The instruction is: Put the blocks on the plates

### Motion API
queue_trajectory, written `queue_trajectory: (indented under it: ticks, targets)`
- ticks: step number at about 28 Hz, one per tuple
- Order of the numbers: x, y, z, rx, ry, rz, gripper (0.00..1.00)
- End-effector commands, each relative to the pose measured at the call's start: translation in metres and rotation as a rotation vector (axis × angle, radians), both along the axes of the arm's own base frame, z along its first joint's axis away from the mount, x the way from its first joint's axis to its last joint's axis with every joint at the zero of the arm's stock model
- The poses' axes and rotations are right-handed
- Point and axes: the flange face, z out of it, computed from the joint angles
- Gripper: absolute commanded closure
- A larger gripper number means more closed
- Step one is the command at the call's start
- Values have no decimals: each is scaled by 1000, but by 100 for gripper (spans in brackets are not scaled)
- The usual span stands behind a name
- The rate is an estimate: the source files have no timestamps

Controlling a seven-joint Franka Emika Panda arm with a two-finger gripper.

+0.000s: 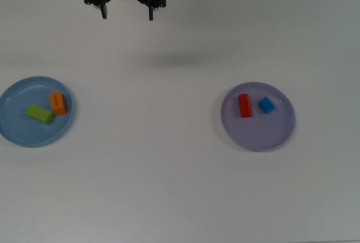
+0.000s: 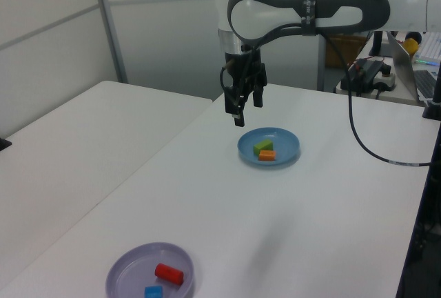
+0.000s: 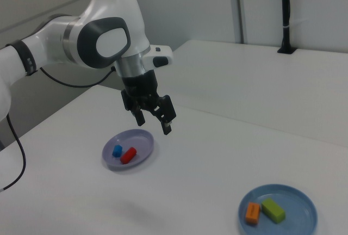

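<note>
The light blue plate (image 1: 17, 130) (image 2: 285, 141) (image 3: 296, 221) holds the orange block (image 1: 58, 103) (image 2: 267, 155) (image 3: 252, 212) and the lime-green block (image 1: 40, 113) (image 2: 262, 147) (image 3: 273, 210) side by side. On the lavender plate (image 1: 264, 136) (image 2: 131, 274) (image 3: 142, 142) lie the red block (image 1: 244, 105) (image 2: 168, 274) (image 3: 128, 155) and the blue block (image 1: 266, 104) (image 2: 153, 291) (image 3: 117, 150). My gripper (image 1: 127, 13) (image 2: 238, 113) (image 3: 154, 123) hangs open and empty high above the table, at the top view's upper left, away from both plates.
The white table (image 1: 169, 158) carries only the two plates. A second white table (image 2: 69, 146) adjoins it at the left view's left. Cables, a laptop and equipment (image 2: 386, 70) stand past the table at the left view's right.
</note>
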Motion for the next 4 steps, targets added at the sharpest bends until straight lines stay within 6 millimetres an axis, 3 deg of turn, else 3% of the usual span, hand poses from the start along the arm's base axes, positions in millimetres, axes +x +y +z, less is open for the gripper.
queue_trajectory:
  ticks: [1, 4]
  targets:
    - [-5, -1, 4, 23, 5, 11, 0]
    - [-5, -1, 4, 23, 5, 11, 0]
